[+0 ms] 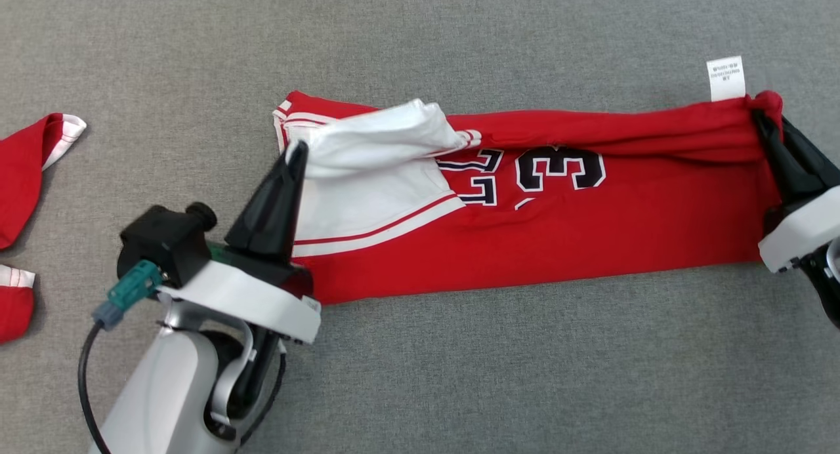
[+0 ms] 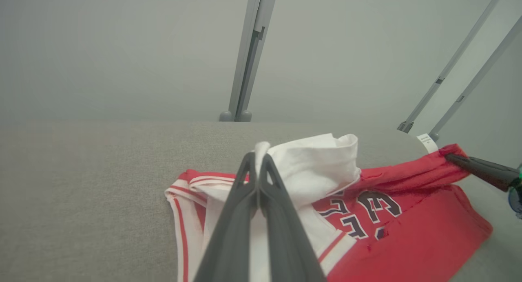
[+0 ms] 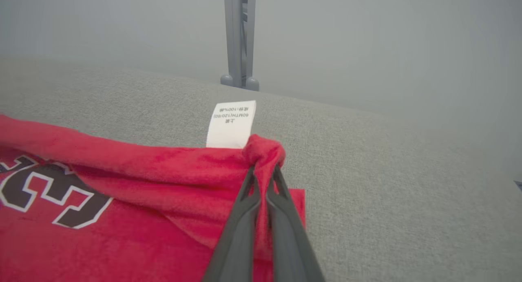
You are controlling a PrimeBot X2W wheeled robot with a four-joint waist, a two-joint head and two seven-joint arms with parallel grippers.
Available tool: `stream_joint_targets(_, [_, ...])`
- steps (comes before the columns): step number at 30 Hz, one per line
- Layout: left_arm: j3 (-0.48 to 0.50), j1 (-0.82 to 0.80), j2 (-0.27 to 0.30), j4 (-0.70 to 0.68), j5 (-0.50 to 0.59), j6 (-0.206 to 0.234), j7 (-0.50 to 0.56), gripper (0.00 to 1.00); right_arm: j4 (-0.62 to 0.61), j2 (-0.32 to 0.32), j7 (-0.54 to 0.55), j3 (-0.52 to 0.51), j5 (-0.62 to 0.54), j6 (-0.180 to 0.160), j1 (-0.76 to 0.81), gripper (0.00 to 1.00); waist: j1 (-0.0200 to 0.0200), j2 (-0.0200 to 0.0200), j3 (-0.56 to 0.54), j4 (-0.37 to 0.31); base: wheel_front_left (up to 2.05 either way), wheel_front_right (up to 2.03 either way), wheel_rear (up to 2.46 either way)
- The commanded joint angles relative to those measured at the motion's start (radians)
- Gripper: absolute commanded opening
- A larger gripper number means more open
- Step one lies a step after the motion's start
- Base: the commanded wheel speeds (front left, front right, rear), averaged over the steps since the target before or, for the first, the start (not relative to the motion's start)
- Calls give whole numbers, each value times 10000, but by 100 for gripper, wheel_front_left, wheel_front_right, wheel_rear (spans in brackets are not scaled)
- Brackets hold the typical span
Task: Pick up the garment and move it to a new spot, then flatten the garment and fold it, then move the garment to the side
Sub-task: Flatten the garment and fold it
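Left gripper (image 1: 296, 153) is clamped shut on a puffed-up white part of the garment (image 1: 590, 224) at its left end. Some other red-and-white cloth (image 1: 26, 172) is seen well off to the left, apart from all this and not being touched. In the left wrist view the fingers (image 2: 236, 200) are pressed together, with white fabric pinched right at the tips.

Moving right, the garment is laid out as a long red band across the grey surface (image 1: 459, 375). The far edge is rolled over toward the near side, so the printed number (image 1: 558, 168) is partly covered. The near edge is lying flat and fairly straight.

At the far right end a white care label (image 1: 725, 78) is sticking up, and just beside it the right gripper (image 1: 762, 118) is closed on a little knot of red fabric at that corner.

So progress-wise, the pick-up and relocation can probably be counted as done, and most of the flattening too, since the cloth is stretched out between both ends. The fold looks to be what's in hand now — both far corners are held and the far edge is raised off the surface. The white bit is bunched up and would need smoothing. What's left, as judged from this: the fold has to be finished, and the garment hasn't been moved to the side yet.
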Motion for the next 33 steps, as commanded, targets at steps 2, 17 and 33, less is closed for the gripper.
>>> stream_joint_targets(2, [-70, 367, 62, -302, -93, 102, 121, 0, -175, -23, -49, -293, -178, 0, 483, 0, 0, 0, -54, 26, 0, 0, 0])
stream_joint_targets(17, [-512, 1278, -223, 218, -312, 599, 749, 13, -35, 739, -50, -951, -1051, 0, 1563, 100, 0, 0, -204, -137, 0, 0, 0])
stream_joint_targets(33, [245, 974, -596, 1085, 170, 1345, -1526, 100, -1939, 2432, -49, -2828, -3063, 0, 2203, 100, 0, 0, -1383, -230, 0, 0, 0])
